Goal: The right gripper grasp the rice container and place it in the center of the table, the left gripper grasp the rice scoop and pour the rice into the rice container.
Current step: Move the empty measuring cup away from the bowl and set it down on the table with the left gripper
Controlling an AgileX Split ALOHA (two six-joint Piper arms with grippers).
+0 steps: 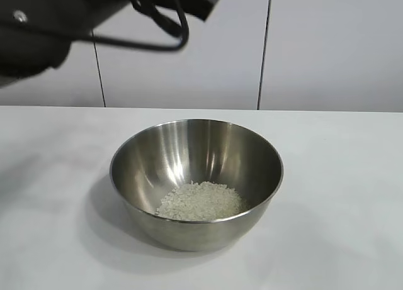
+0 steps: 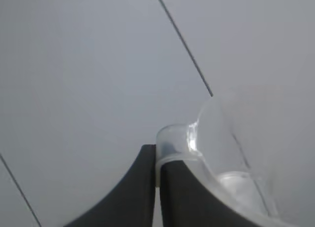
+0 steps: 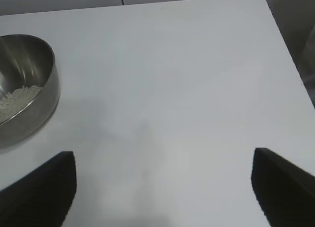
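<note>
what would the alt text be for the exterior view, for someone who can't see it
A shiny steel rice container sits on the white table, with a loose heap of white rice in its bottom. The black left arm reaches in across the top left corner, high above the table, with a cable looping under it; a pale panelled wall stands behind.
</note>
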